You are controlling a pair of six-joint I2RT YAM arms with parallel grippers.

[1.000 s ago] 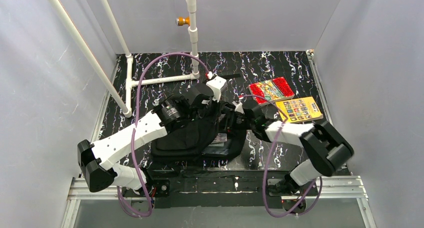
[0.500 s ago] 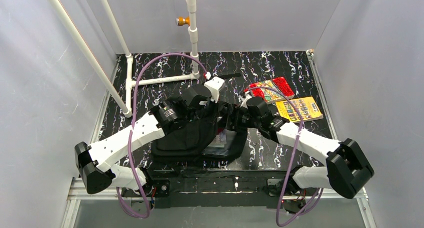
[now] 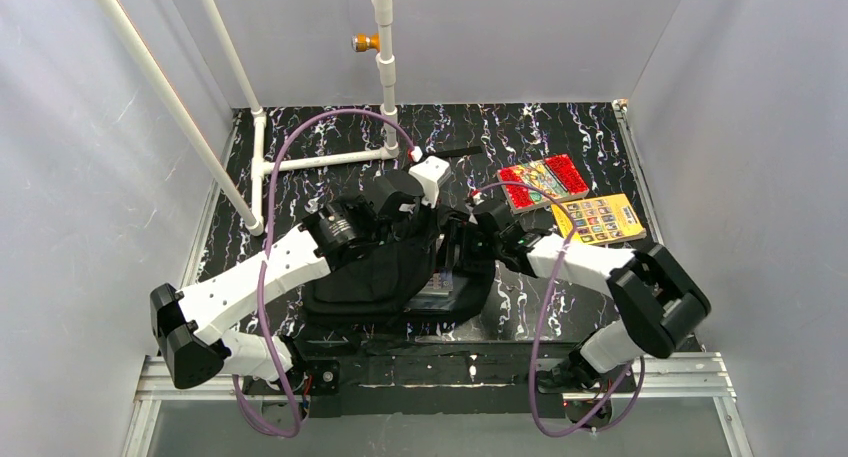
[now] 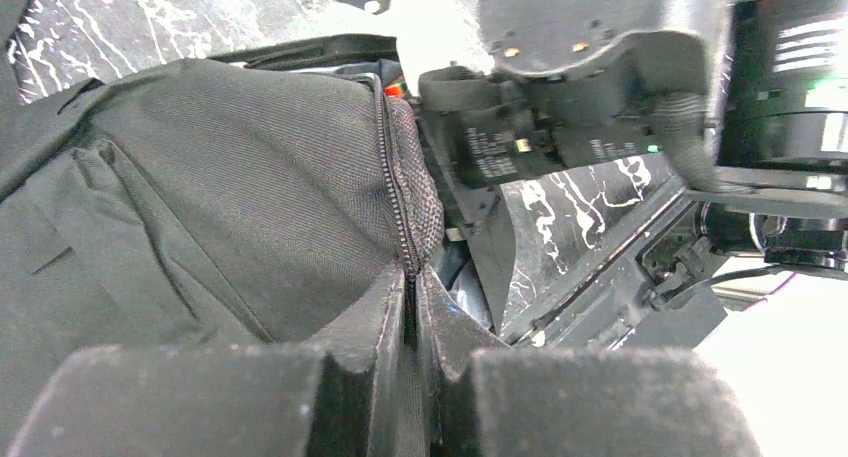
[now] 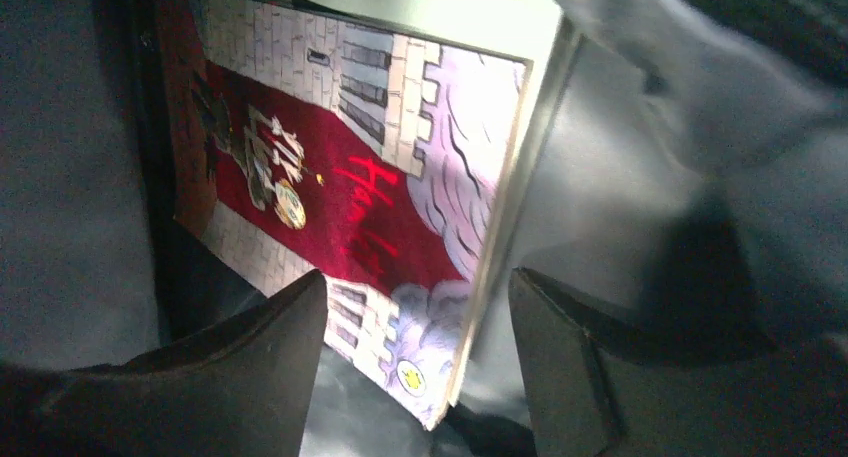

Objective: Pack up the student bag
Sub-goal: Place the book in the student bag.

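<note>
The black student bag [image 3: 365,272] lies at the near middle of the table, its mouth facing right. My left gripper [image 3: 437,220] is shut on the bag's zipper edge [image 4: 405,227] and holds the flap up; in the left wrist view the jaws [image 4: 412,277] pinch the zipper seam. My right gripper [image 3: 462,245] reaches into the mouth. In the right wrist view it [image 5: 418,277] stands open, with a corner of a red castle-cover book [image 5: 340,167] loose between its fingers [image 5: 270,357]. That book rests against the grey lining [image 5: 620,177].
A red-edged book [image 3: 543,180] and a yellow book [image 3: 598,220] lie on the black marbled table [image 3: 560,127] to the right of the bag. A white pipe frame [image 3: 300,160] stands at the back left. Grey walls close in both sides.
My right gripper has opened and let go of the book inside the bag. The right arm pushed in with its elbow swung out, then the elbow swung back in. The left gripper kept hold of the zipper edge.
</note>
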